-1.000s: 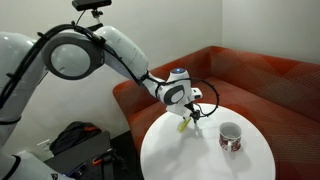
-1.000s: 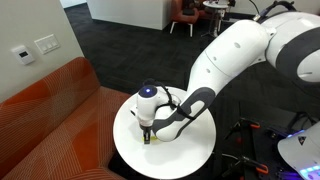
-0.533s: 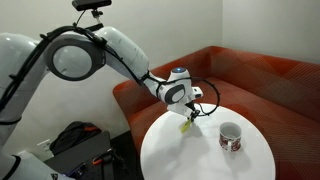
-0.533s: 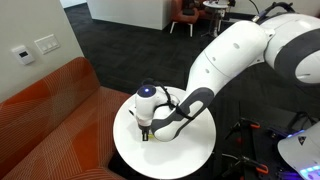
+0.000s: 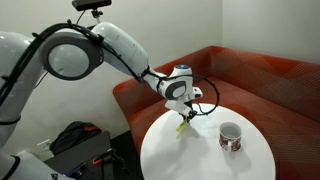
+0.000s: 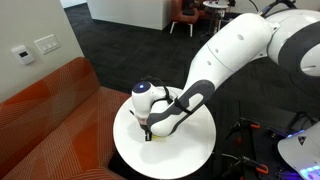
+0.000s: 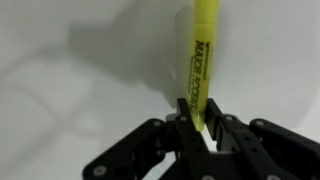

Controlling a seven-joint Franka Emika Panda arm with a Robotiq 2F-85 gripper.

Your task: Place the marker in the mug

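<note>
The marker point(image 7: 203, 60) is clamped in the gripper point(image 7: 200, 123), its long axis running straight up the wrist frame. The mug point(image 5: 230, 136) is seen apart on the surface point(image 5: 200, 160), to the gripper's right in an exterior view.

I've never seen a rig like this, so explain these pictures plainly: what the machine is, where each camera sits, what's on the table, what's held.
The large white jointed machine is a robot arm; the black two-fingered gripper at its end is its hand. Two pictures come from cameras standing in the room at different spots. The third comes from a camera on the wrist, looking past the gripper. The arm reaches over a round white table beside an orange-red sofa. On the table stands a small white mug with a dark red pattern, upright, apart from the gripper. The gripper is shut on a thin yellow-green marker, its tip near the tabletop.
</note>
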